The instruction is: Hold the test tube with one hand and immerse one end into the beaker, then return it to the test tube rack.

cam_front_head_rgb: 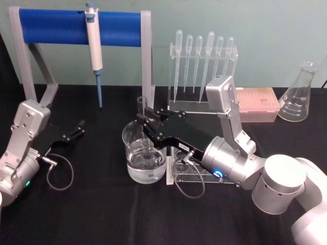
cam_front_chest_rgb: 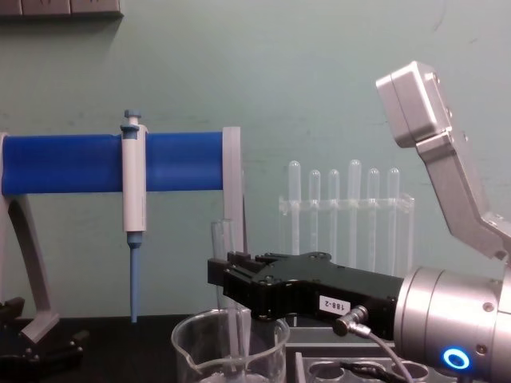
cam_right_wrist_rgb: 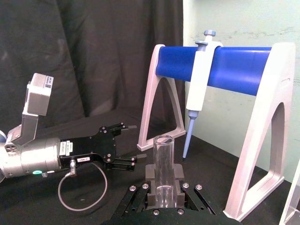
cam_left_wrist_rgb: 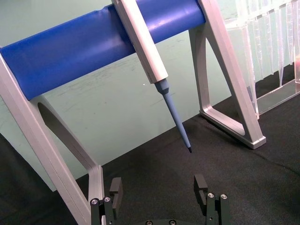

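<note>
1. Head view: the right claw (cam_front_head_rgb: 145, 118) clamps the test tube (cam_front_head_rgb: 142, 106) upright, with its lower end down inside the beaker (cam_front_head_rgb: 126, 145). The rack (cam_front_head_rgb: 176, 173) stands just beside the beaker, handy for the return.
2. Left wrist view: the left claw (cam_left_wrist_rgb: 159, 187) is spread wide, idle over the counter (cam_left_wrist_rgb: 262, 187).
3. Right wrist view: the pads pinch the tube squarely, below its rim.
4. Chest view: held vertical, the tube clears the beaker's wall.
</note>
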Controlling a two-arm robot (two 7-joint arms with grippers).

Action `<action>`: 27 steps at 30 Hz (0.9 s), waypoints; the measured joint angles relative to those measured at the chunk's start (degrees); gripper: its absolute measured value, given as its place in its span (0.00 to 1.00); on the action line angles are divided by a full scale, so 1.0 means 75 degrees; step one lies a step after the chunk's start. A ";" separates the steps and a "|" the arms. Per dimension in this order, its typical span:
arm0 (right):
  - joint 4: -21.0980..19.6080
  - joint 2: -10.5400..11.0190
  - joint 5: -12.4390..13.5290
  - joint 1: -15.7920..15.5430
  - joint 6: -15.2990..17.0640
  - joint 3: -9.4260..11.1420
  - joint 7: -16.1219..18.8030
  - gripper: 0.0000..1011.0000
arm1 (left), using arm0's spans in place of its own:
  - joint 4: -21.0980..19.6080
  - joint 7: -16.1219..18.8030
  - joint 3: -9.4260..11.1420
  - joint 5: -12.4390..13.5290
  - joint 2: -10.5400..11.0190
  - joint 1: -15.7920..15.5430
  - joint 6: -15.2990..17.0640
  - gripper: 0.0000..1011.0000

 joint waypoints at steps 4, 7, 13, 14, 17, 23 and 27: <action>0.0000 0.0000 0.0000 0.0000 0.0000 0.0000 0.0000 0.22 | -0.0001 0.0000 0.0000 0.0000 0.0000 0.0000 0.0000 0.99; 0.0000 0.0000 0.0000 0.0000 0.0000 0.0000 0.0000 0.22 | 0.0000 0.0001 0.0000 0.0000 0.0001 0.0000 0.0000 0.99; 0.0000 0.0000 0.0000 0.0000 0.0000 0.0000 0.0000 0.22 | -0.0001 0.0000 0.0000 0.0000 0.0000 0.0000 0.0000 0.99; 0.0000 0.0000 0.0000 0.0000 0.0000 0.0000 0.0000 0.22 | -0.0001 0.0000 -0.0001 0.0000 0.0000 0.0000 0.0000 0.99; 0.0000 0.0000 0.0000 0.0000 0.0000 0.0000 0.0000 0.22 | 0.0000 0.0000 0.0000 0.0000 0.0000 0.0000 0.0000 0.99; 0.0000 0.0000 0.0000 0.0000 0.0000 0.0000 0.0000 0.22 | 0.0000 0.0000 0.0000 0.0000 0.0000 0.0000 0.0000 0.99; 0.0000 0.0000 0.0000 0.0000 0.0000 0.0000 0.0000 0.22 | 0.0000 0.0000 0.0000 0.0000 0.0000 0.0000 0.0000 0.99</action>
